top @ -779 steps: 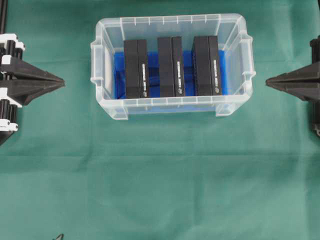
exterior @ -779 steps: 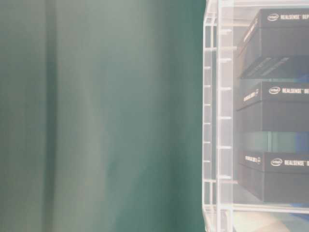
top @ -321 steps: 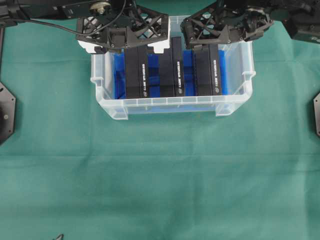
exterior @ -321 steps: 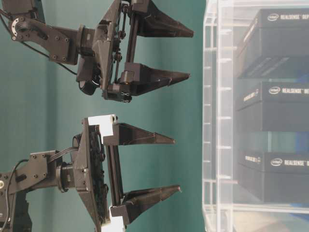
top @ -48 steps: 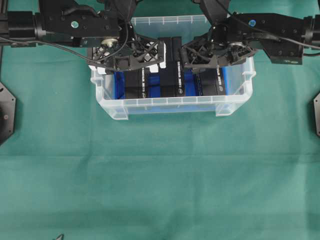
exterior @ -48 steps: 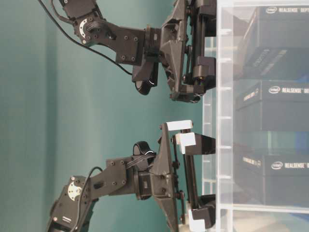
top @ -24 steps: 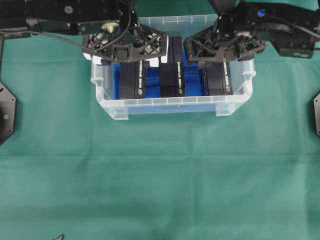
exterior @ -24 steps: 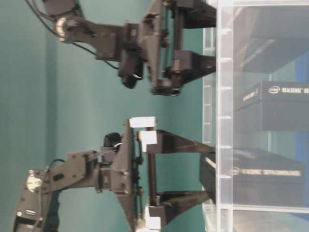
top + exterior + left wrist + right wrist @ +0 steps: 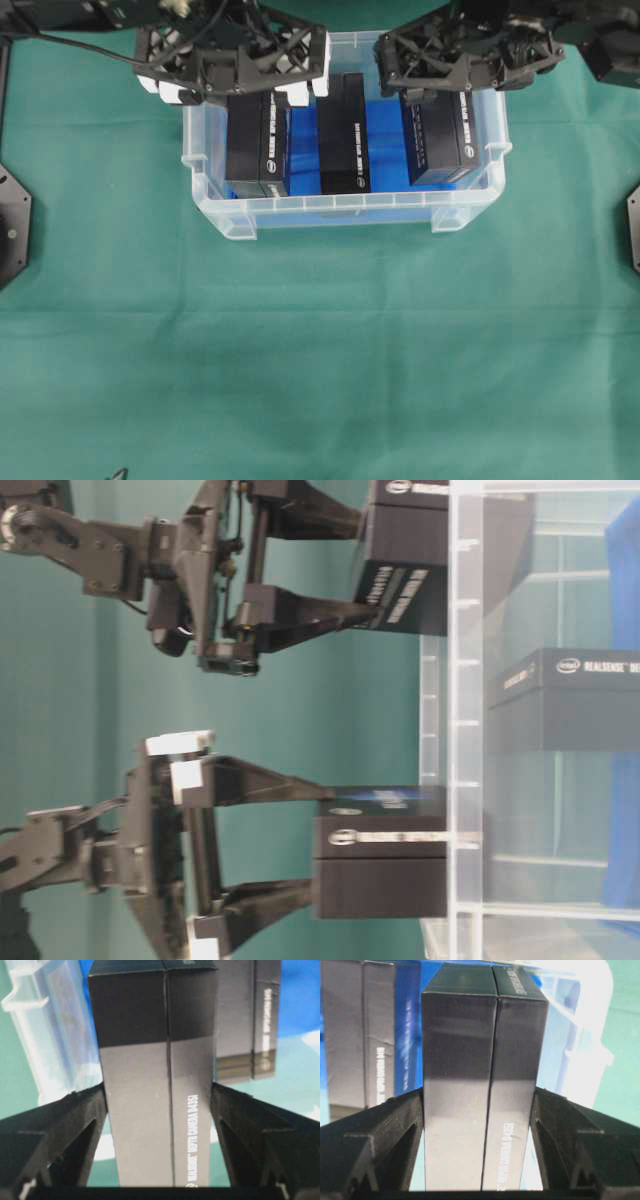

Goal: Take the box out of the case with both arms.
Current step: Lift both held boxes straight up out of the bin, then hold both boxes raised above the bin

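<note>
The clear case [image 9: 340,206] with blue lining [image 9: 385,140] stands at the far middle of the table. My left gripper [image 9: 245,95], the one with white parts, is shut on the left black box [image 9: 258,145]. The right gripper [image 9: 445,90] is shut on the right black box [image 9: 440,140]. In the table-level view both held boxes [image 9: 380,865] [image 9: 400,570] poke out past the case wall [image 9: 465,680]. A third box [image 9: 343,135] rests in the middle of the case. Each wrist view shows a box [image 9: 160,1085] [image 9: 479,1085] pinched between the black fingers [image 9: 75,1125] [image 9: 560,1130].
Green cloth [image 9: 320,350] covers the table in front of the case. Black arm mounts sit at the left edge [image 9: 8,225] and the right edge [image 9: 632,225]. Both arms reach in over the far rim of the case.
Both grippers have risen with their boxes, which now stick out above the case rim. The middle box has stayed where it was.
</note>
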